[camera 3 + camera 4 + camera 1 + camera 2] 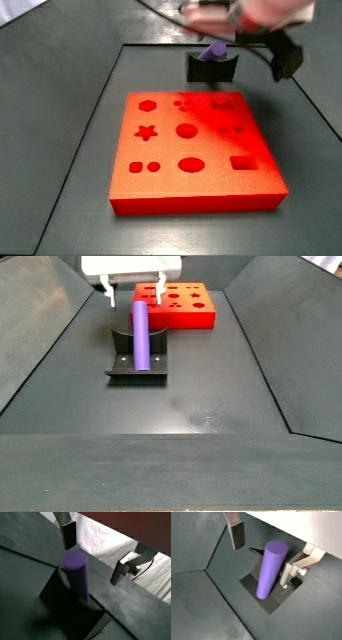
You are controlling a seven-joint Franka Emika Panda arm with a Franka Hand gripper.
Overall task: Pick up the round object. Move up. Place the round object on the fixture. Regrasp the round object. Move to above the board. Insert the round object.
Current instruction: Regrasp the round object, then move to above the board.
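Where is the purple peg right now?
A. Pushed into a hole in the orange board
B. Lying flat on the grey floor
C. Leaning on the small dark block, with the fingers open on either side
C: the round object rests on the fixture, and the gripper has its fingers apart, not touching it.

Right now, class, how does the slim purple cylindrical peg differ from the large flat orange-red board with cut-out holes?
The slim purple cylindrical peg is narrow and rounded; the large flat orange-red board is wide and rectangular. The peg leans on the dark fixture; the board lies flat on the floor. The peg's surface is plain; the board has star, hexagon, circle and square holes. The open gripper hovers above the peg, not the board. Both are untouched.
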